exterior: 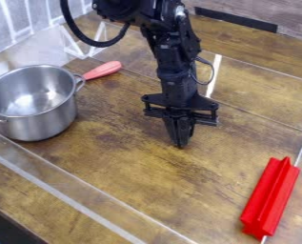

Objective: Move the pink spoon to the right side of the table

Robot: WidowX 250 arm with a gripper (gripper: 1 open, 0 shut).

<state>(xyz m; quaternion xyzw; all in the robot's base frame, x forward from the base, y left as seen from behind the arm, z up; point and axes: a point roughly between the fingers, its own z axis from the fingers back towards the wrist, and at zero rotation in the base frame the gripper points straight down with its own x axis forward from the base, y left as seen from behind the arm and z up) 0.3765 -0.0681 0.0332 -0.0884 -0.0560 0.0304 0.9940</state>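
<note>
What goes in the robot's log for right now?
gripper: shut, empty, mid-table | spoon: by pot, untouched | red bar: right

The hand point(180, 136) is pointing down at mid-worktop point(115, 143), fingers pressed together on nothing. The pink spoon point(102, 70) is lying far left beside the steel pot point(32, 100); a red ridged bar point(271, 197) is lying near right.

Bare dark brown wood-plank table point(115, 157) lies open all around the closed black fingers point(179, 131). Far left of them stands a round steel pot point(32, 100), a small pink plastic spoon point(101, 70) just behind it. Right and nearer the camera lies a long red ridged bar point(269, 197).
</note>
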